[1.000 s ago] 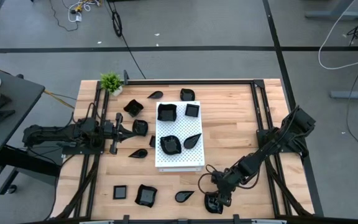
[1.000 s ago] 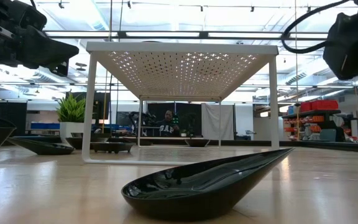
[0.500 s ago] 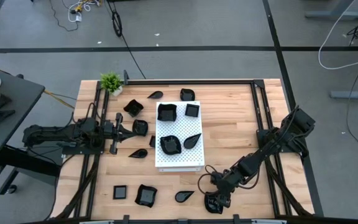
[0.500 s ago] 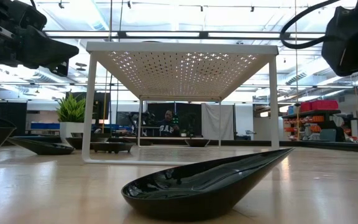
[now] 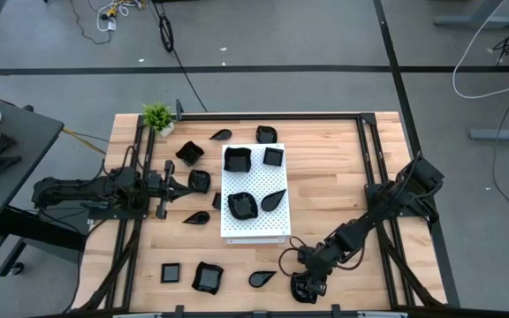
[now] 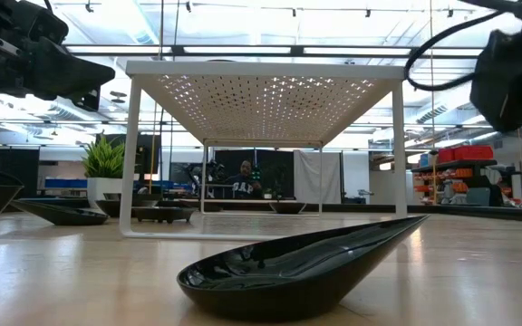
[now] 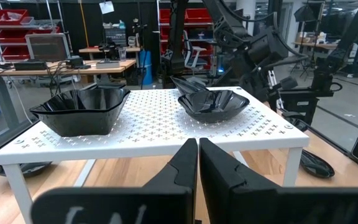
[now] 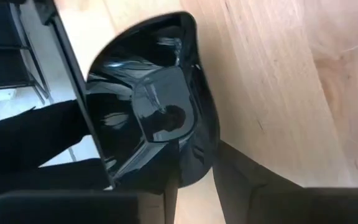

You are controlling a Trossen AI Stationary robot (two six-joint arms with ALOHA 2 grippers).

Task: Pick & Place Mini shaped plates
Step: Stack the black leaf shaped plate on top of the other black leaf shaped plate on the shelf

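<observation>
One mini plate (image 8: 154, 124), a glossy black dish with a flat square bottom, lies on the desk (image 5: 325, 168) close to its front edge, right of centre. The right gripper (image 5: 306, 284) is down over it, one dark finger (image 8: 36, 143) on each side of the dish's wall; whether they are already pressing on it I cannot tell. Just to its left lies a leaf-shaped plate (image 5: 261, 279), and farther left a wavy-edged plate (image 5: 207, 277) and a small square plate (image 5: 172, 273).

Four more plates sit on the white perforated board (image 5: 254, 225) in the middle of the desk, two along its far end and two nearer the middle. Others lie scattered on the wood beyond and to the left of the board. The left gripper (image 5: 179, 183) hangs beside the board's left edge, fingers together and holding nothing. A small green potted plant (image 5: 158, 117) stands at the far left corner
</observation>
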